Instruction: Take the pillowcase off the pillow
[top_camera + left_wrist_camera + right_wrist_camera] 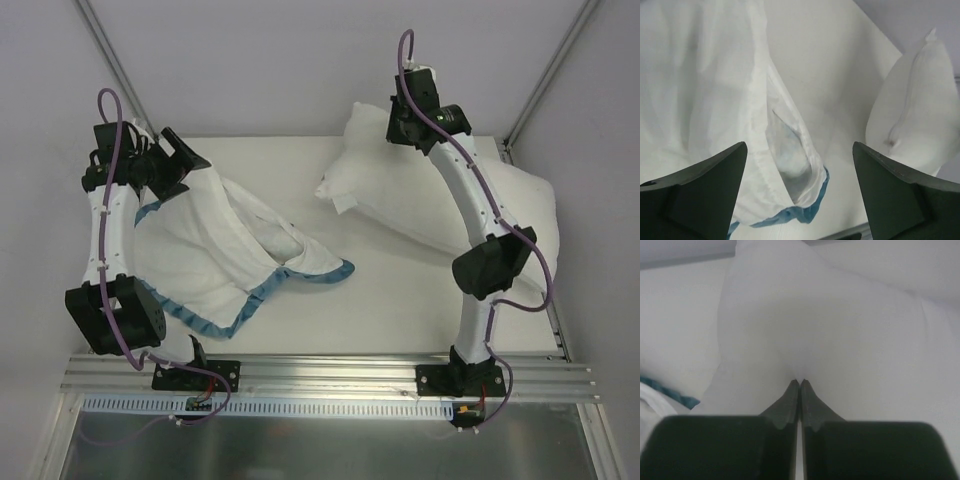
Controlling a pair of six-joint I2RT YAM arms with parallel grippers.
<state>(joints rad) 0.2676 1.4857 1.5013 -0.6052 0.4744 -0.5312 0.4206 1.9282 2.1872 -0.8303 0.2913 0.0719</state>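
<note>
Right pincer (800,381) is clenching a fold of the pillow (840,320), which is held up over the right side of the bench (400,310). Left pincer (799,146) is gaping, released, over the pillowcase (700,100), which is lying white-side-out at left, apart from the pillow.

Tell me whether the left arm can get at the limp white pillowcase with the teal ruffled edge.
Probably yes: the left gripper hangs open over the limp, teal-edged white pillowcase, with nothing between them. The plump white pillow is held up apart, pinched by the shut right gripper.
</note>
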